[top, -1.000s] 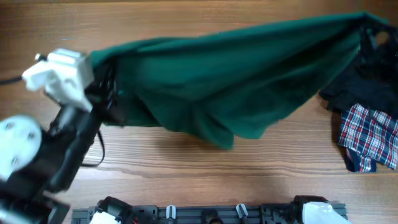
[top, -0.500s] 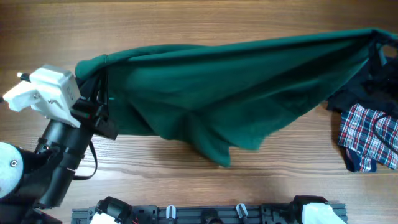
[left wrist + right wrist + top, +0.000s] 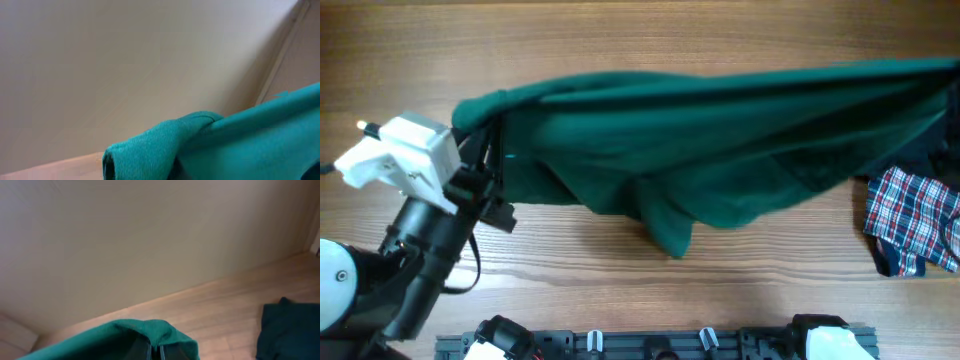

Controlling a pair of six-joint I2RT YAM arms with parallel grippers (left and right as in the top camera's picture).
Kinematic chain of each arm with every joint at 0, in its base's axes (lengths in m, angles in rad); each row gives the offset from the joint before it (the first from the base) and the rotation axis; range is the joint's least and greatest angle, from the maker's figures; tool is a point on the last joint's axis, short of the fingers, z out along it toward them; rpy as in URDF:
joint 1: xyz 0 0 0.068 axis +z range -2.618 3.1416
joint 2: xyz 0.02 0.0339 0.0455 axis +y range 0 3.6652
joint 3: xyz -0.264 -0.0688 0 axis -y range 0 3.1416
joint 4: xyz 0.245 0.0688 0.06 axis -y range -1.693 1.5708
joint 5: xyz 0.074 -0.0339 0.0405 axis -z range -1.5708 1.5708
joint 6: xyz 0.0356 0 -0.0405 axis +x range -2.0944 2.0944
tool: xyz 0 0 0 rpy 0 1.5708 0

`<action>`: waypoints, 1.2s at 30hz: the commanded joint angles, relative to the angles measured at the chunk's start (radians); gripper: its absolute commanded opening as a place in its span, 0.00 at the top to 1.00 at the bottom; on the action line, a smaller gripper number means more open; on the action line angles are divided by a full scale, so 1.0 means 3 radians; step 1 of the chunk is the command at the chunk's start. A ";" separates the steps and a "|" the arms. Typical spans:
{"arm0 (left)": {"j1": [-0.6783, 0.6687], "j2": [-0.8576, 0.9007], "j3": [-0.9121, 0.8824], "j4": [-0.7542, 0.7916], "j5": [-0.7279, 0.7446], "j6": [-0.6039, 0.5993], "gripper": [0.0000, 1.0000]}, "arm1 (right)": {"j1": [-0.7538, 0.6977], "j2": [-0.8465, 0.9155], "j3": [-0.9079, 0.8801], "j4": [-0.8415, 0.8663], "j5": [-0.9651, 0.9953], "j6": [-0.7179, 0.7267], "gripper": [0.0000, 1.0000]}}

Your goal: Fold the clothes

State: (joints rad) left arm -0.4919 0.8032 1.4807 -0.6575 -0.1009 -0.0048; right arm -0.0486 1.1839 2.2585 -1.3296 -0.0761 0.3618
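The clothes (image 3: pixel 720 140), a plain dark green garment, hang stretched across the table from left to right, held up at both ends. A drooping fold (image 3: pixel 665 235) reaches lowest near the middle. My left gripper (image 3: pixel 485 135) is shut on the left corner; in the left wrist view a bunched green roll (image 3: pixel 160 145) hides its fingers. The right end runs off the overhead's right edge. In the right wrist view my right gripper (image 3: pixel 155 351) is shut on the clothes (image 3: pixel 145 332), with the fabric draped over its closed fingers.
A red-white-blue plaid cloth (image 3: pixel 912 225) lies at the right. A dark garment (image 3: pixel 932 160) peeks out from under the green one, also visible on the wood in the right wrist view (image 3: pixel 287 330). A black rail (image 3: pixel 650 343) runs along the front edge.
The stretched garment has shifted right and toward the front, its right end passing out of the overhead view and covering more of the dark garment. The left arm has moved with its corner.
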 commanded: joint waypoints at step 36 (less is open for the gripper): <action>0.0865 0.3052 0.0114 0.0975 -0.0567 -0.0384 0.96 | -0.0023 0.2488 0.0100 0.0744 0.0036 0.0025 0.96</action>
State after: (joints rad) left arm -0.2871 1.6638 1.4956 -0.4110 -0.2119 -0.1116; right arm -0.0372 1.8637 2.2776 -1.1919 -0.1108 0.3622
